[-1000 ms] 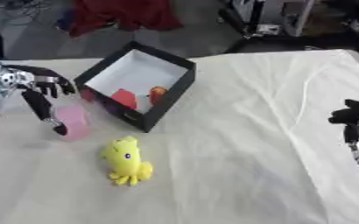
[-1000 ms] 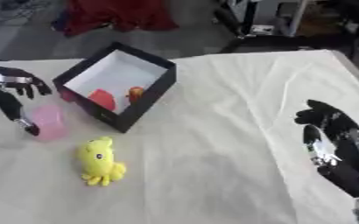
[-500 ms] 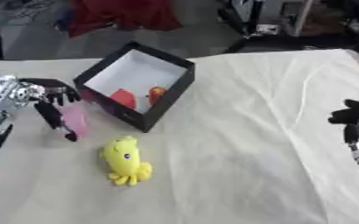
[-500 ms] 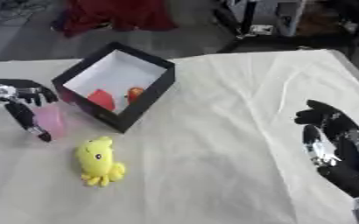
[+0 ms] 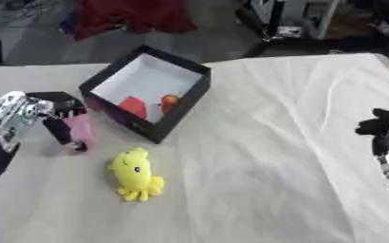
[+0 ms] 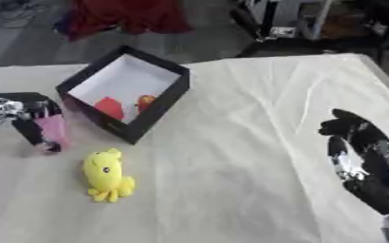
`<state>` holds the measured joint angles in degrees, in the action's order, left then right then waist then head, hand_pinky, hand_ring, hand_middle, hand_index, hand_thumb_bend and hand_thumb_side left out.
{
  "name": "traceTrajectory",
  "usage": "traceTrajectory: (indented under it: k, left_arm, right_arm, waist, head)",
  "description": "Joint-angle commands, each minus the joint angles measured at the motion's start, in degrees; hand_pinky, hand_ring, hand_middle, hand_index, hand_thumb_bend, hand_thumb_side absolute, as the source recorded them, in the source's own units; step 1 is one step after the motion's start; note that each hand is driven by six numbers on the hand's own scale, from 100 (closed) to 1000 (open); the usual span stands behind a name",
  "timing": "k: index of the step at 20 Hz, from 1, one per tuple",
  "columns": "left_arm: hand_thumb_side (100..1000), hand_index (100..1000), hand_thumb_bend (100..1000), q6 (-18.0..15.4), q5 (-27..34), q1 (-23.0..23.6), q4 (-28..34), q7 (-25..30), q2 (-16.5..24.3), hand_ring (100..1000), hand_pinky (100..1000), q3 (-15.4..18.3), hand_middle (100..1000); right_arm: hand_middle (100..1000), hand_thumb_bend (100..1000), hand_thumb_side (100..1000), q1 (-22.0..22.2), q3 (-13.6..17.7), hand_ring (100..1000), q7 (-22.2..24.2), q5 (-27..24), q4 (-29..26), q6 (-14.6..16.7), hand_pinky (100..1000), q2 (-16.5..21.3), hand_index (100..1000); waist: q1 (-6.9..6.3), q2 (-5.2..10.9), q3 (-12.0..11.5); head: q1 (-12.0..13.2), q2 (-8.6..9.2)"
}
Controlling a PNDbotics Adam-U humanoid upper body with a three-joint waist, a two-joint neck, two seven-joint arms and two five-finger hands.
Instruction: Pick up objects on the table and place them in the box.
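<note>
A black box (image 5: 187, 98) with a white inside stands at the back left of the table, with a red piece (image 5: 133, 107) and a small orange thing (image 5: 170, 101) in it. Left of the box a pink object (image 5: 83, 129) stands on the cloth. My left hand (image 5: 52, 107) has its fingers curled over the pink object's top and its thumb down the near side. A yellow plush octopus (image 5: 135, 173) lies in front of the box, untouched. At the right edge my right hand (image 6: 360, 152) hovers open and holds nothing.
A creased cream cloth (image 5: 264, 142) covers the table. Beyond the far edge lie a red cloth (image 5: 131, 16) and a metal frame (image 5: 289, 19). The stretch between the octopus and my right hand is bare cloth.
My left hand has come down onto the pink object and its spread fingers have curled round it. The right hand, box and octopus have stayed put.
</note>
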<state>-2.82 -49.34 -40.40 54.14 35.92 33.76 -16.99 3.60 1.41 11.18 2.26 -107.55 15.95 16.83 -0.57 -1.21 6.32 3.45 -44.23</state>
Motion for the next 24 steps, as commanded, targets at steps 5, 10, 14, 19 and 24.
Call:
traceTrajectory:
  k: [5,10,14,19,24]
  left_arm:
    - [232,681,390,-0.2,-0.6,-1.7,2.8,-1.7,3.2,506,628,1.2,521]
    - [259,684,378,-0.7,0.6,-4.0,8.1,0.3,6.3,520,636,0.8,525]
    - [292,697,413,-0.5,0.1,-7.1,12.1,2.5,7.7,532,654,0.9,538]
    - [317,725,478,0.3,-3.7,-11.2,11.4,1.4,3.7,561,679,1.3,569]
    - [352,753,585,1.1,-11.0,-14.6,3.4,-3.5,-5.4,590,702,2.2,605]
  right_arm:
    - [700,100,505,-0.2,0.5,741,0.0,-0.2,-0.6,0.0,889,0.5,882]
    - [700,100,506,-0.1,0.5,741,0.0,-0.2,-0.6,0.0,889,0.6,882]
    - [700,100,506,0.0,0.4,741,0.1,-0.3,-0.6,0.0,889,0.7,882]
    - [700,100,504,0.1,0.2,741,0.2,-0.3,-0.5,0.0,889,0.6,881]
    - [701,100,504,-0.1,-0.2,741,0.6,-0.6,-0.6,0.1,889,0.3,882]
  waist:
    - [0.00,1.36,0.0]
    - [-0.10,1.52,-0.1]
    - [-0.12,1.70,-0.3]
    - [0.10,1.78,-0.3]
    - [0.85,1.64,0.7]
  head:
    - [-0.1,0.11]
    - [-0.1,0.11]
    - [-0.2,0.11]
    - [-0.1,0.11]
    - [0.7,0.11]
